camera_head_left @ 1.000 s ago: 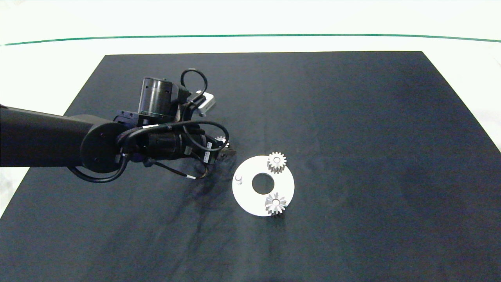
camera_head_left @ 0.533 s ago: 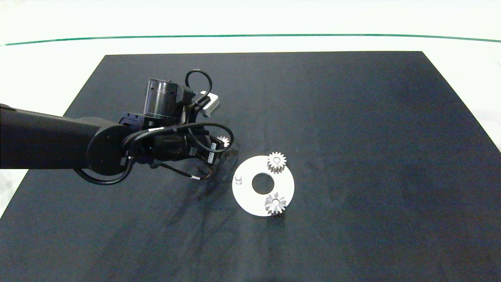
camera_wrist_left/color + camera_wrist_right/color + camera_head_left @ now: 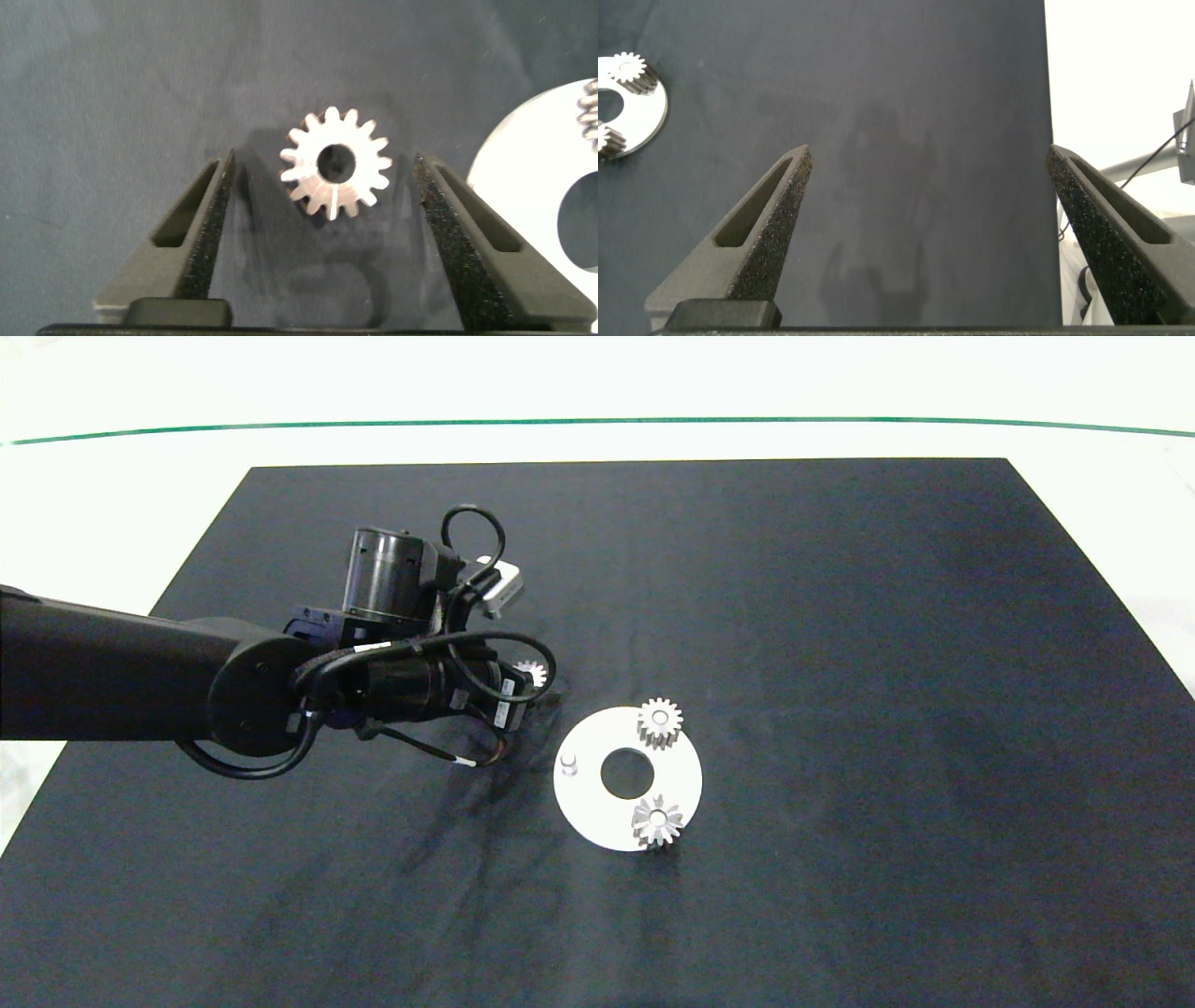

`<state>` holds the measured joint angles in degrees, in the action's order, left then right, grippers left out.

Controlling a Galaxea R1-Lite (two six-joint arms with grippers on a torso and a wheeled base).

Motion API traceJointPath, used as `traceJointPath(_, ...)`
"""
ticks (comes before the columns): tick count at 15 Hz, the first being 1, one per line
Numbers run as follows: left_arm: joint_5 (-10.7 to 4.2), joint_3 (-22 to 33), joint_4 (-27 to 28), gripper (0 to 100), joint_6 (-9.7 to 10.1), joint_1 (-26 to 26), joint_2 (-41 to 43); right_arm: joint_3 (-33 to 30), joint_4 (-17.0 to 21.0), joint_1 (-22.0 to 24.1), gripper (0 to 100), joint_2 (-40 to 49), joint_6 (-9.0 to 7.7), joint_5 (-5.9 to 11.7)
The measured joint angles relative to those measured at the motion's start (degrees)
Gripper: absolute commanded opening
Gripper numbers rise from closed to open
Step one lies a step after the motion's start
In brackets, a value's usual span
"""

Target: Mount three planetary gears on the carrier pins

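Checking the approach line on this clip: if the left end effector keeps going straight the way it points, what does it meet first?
Probably the loose small silvery toothed gear lying flat on the black mat, centred between the left end effector's open fingers; depth is unclear.

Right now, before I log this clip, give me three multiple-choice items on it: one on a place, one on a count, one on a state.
1. Where does the loose gear lie?
A. on the black mat between the left gripper's fingers
B. on the white disc
C. beside the right gripper

2. How many carrier pins already bear a gear?
A. none
B. two
C. three

3. How is the left gripper?
A. shut on the gear
B. open around it, not touching
C. out of view

Key: 1 A, the left wrist view shows it on the mat; 2 B, one pin stands bare; 3 B, gaps show on both sides.
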<state>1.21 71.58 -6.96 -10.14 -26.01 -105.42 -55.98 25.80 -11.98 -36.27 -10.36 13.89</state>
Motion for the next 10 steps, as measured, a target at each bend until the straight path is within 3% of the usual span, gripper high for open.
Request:
traceJointPath(3,-0.02,-0.34,0.00,66,-0.02,0.11,0.00,0.26,-3.19,-0.44,100,-4.47,-0.13,0.00)
traceJointPath(6,-0.09,-0.44,-0.20,60,-0.07,0.17,0.00,0.39,-6.34,-3.78,100,-9.37,-0.20,0.37)
traceJointPath(10,-0.22,-1.18,-1.13,51,-0.63,0.35,0.05,0.39,-8.41,-6.53,100,-14.40,-0.18,0.55)
